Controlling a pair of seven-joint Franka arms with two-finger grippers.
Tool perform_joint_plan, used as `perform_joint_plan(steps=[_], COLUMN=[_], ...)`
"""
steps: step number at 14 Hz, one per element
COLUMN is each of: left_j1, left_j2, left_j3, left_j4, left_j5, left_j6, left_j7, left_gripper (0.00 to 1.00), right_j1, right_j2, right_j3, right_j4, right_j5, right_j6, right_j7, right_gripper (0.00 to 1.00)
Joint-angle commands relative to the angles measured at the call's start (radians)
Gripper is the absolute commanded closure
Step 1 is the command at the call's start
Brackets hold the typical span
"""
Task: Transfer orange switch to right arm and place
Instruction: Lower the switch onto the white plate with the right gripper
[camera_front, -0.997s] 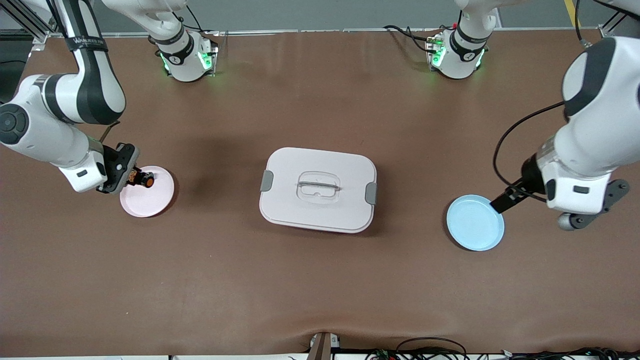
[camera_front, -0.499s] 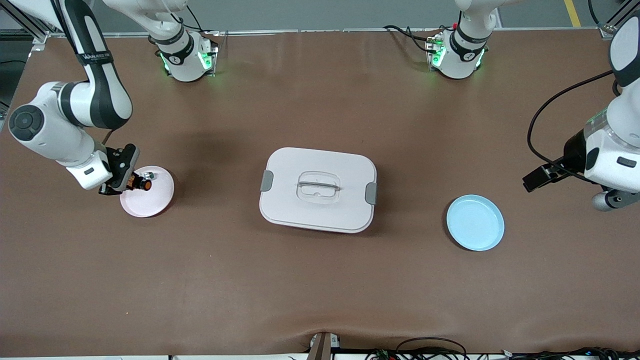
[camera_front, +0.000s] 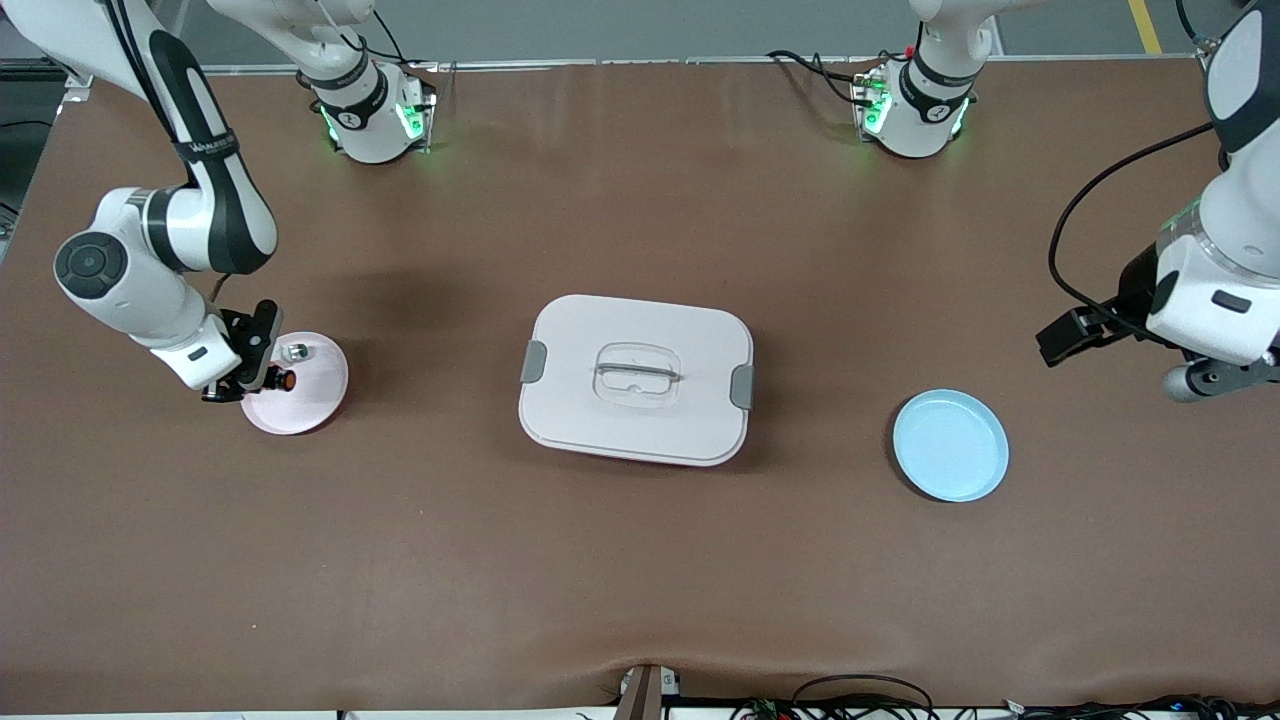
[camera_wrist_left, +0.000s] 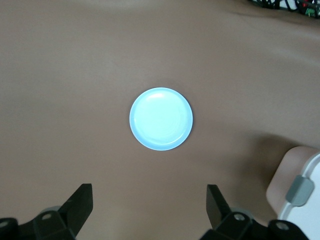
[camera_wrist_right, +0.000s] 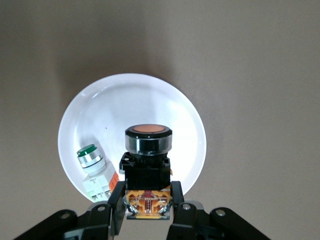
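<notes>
The orange switch (camera_front: 284, 380) has a black body and a round orange cap (camera_wrist_right: 148, 130). My right gripper (camera_front: 266, 380) is shut on its base, holding it well above the pink plate (camera_front: 315, 405) at the right arm's end of the table. In the right wrist view the gripper (camera_wrist_right: 148, 201) clamps the switch's orange-and-black base over the plate's rim (camera_wrist_right: 190, 115). My left gripper (camera_front: 1052, 345) hangs open and empty above the table beside the blue plate (camera_front: 950, 445). In its wrist view the gripper (camera_wrist_left: 149, 202) shows two fingers (camera_wrist_left: 80, 200) wide apart.
A small silver-and-white part with a green cap (camera_wrist_right: 92, 165) lies on the pink plate next to the switch (camera_front: 297, 351). A white lidded box (camera_front: 636, 378) with grey latches sits mid-table between the two plates; its corner (camera_wrist_left: 295, 185) shows in the left wrist view.
My left gripper drew back from the blue plate's edge, rising toward the left arm's end of the table. My right gripper carried the switch slightly across the pink plate toward its edge.
</notes>
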Motion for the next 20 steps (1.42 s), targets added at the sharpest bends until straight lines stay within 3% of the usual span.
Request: perform_joint_plan(steps=[1,4,7,12,20], left_j1=[-0.073,-0.156,-0.185,-0.188,-0.181], left_j2=[-0.085,-0.143,-0.194,-0.265,-0.291], left_j3=[0.124,0.279,0.352,0.358,0.349], left_j4=[-0.067,-0.112,-0.166,-0.244,-0.250], left_j5=[-0.058,-0.152,-0.203,-0.209,-0.207], left_j6=[-0.001,0.002,0.016,0.020,0.002], left_j7=[0.078,0.193,0.268,0.304,0.341], left_gripper=[0.00,0.00,0.00,0.00,0.00], right_j1=[-0.040,-0.057,-0.057,-0.050,-0.034], right_j2=[0.047,0.096,0.116,0.145,0.169], right_j3=[0.015,0.016,0.018,0.019,0.021], right_j4=[-0.016,-0.025,-0.029,-0.030,-0.026], right_j5=[-0.025,-0.025,-0.025,-0.025,-0.025], right_j6=[0.067,0.116,0.135,0.178,0.195], right_j7=[-0.020,-0.022,-0.025,-0.029,-0.048], right_gripper=[1.00,1.00,1.00,1.00,1.00])
